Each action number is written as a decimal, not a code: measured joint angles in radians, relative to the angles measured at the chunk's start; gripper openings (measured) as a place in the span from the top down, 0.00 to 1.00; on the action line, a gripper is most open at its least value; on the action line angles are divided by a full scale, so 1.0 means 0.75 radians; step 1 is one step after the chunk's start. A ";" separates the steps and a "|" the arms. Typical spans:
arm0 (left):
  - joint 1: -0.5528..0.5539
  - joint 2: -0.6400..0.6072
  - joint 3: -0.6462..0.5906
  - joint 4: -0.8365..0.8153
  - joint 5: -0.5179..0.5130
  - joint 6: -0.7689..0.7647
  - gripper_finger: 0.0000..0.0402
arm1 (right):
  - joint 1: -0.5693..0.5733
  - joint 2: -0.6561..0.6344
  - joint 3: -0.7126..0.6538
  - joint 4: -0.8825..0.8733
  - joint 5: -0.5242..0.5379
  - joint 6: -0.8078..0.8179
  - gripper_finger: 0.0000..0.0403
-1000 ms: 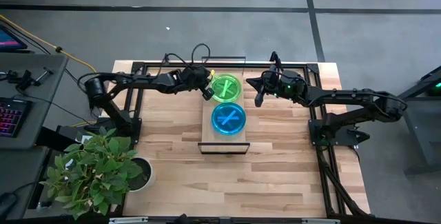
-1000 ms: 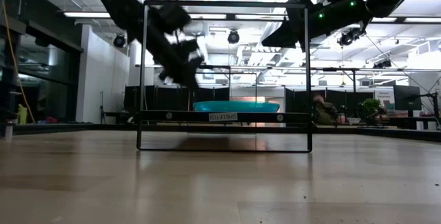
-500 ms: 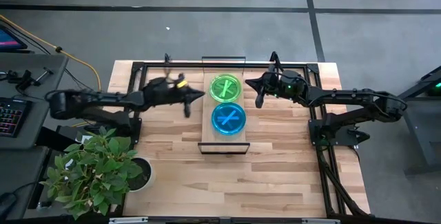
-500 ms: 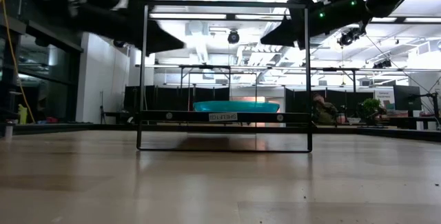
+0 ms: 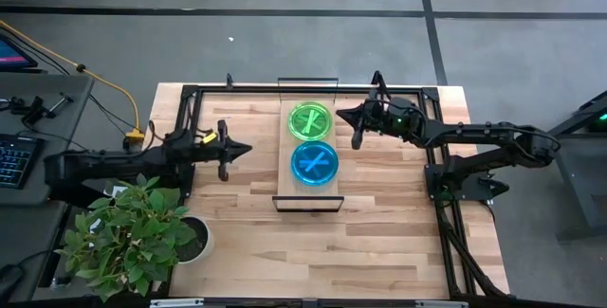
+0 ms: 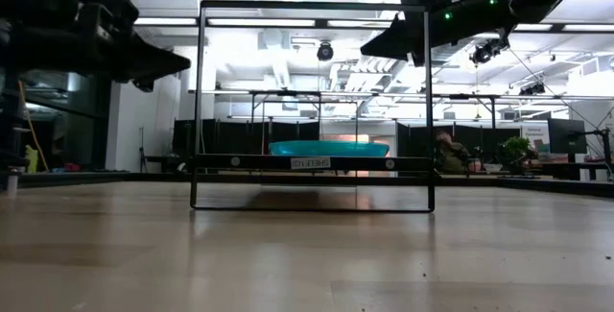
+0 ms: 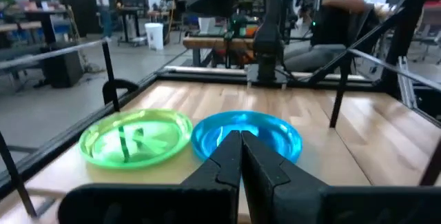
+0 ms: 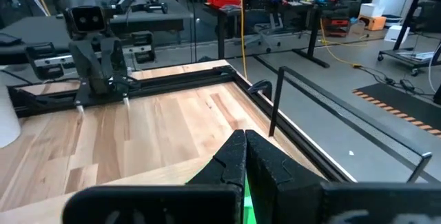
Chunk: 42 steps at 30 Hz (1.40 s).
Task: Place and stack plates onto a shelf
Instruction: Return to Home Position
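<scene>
You are seeing the green plates (image 5: 311, 120) lying on the back end of the shelf (image 5: 308, 194) and the blue plates (image 5: 315, 163) just beside them on its front end. The shelf is standing by the back edge of the surface (image 5: 379, 232). The right gripper (image 5: 343, 114) is hovering near the green plates, jaws pressed together. The left gripper (image 5: 245, 149) is hanging toward the left edge, jaws pressed together too.

a grey floor (image 5: 285, 52) crossed by dark seams surrounds the light-wood tabletop (image 5: 379, 242). a leafy potted plant (image 5: 133, 237) stands at one corner, beside a grey desk (image 5: 43, 109) carrying a keyboard (image 5: 14, 161). seen level, bright ceiling lights (image 6: 288, 21) hang over a wide workshop hall.
</scene>
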 joint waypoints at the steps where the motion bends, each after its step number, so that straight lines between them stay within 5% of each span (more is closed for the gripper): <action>1: -0.009 -0.034 0.001 -0.045 -0.005 -0.007 1.00 | 0.002 0.000 0.000 -0.004 0.000 0.000 1.00; 10: -0.165 -0.154 0.000 -0.172 -0.056 -0.007 1.00 | 0.005 -0.074 -0.010 -0.262 -0.145 -0.060 1.00; 18: -0.216 -0.153 0.000 -0.196 -0.171 0.029 1.00 | -0.029 -0.145 -0.447 0.291 -0.255 0.041 1.00; 26: -0.215 -0.153 0.000 -0.216 -0.173 0.030 1.00 | -0.152 -0.312 -0.733 0.511 -0.321 0.104 1.00; 42: -0.248 -0.224 0.002 -0.277 -0.175 0.030 1.00 | -0.092 -0.348 -0.786 0.384 -0.328 0.060 1.00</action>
